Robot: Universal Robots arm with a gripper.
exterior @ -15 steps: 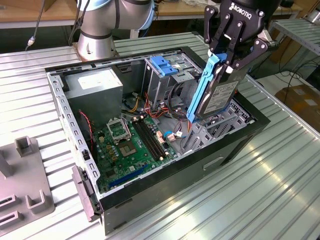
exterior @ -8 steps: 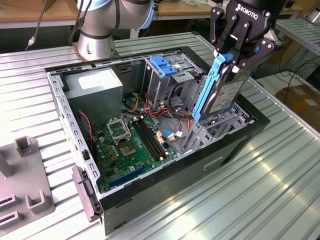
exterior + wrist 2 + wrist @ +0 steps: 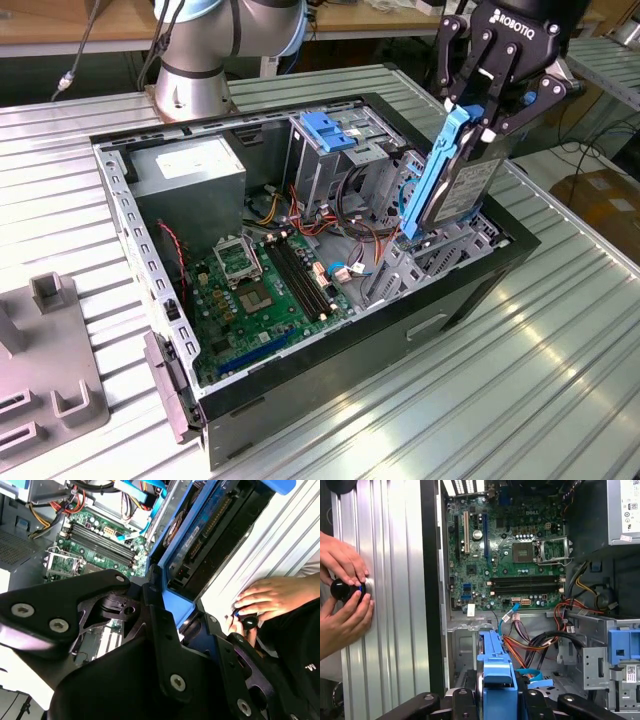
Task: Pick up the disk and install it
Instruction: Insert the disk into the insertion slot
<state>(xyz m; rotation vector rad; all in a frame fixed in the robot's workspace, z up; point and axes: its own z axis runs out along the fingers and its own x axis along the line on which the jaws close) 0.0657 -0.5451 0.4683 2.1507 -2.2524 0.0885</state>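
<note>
Blue-framed disk (image 3: 462,185): stands on edge, slightly tilted, in the upper right of the exterior view, over the near-right corner of the open computer case (image 3: 300,385); in the first wrist view its blue carrier (image 3: 495,677) points into the case.
Gripper (image 3: 485,112): 2 black fingers clenched on the disk's upper end, 1 on each flat side.
Disk's lower end: down at the grey metal bay (image 3: 445,250); whether it is seated cannot be told.
Motherboard (image 3: 265,290): green, flat on the case floor, centre of the exterior view.
Drive cage (image 3: 330,175): grey, beside the disk toward the exterior view's left, with a blue bracket (image 3: 328,130) on top.
Power supply (image 3: 190,168): grey box, upper left of the case.
Hands (image 3: 342,565): 2, on a black knob (image 3: 344,590) lying on the ribbed metal table (image 3: 560,380) outside the case.
</note>
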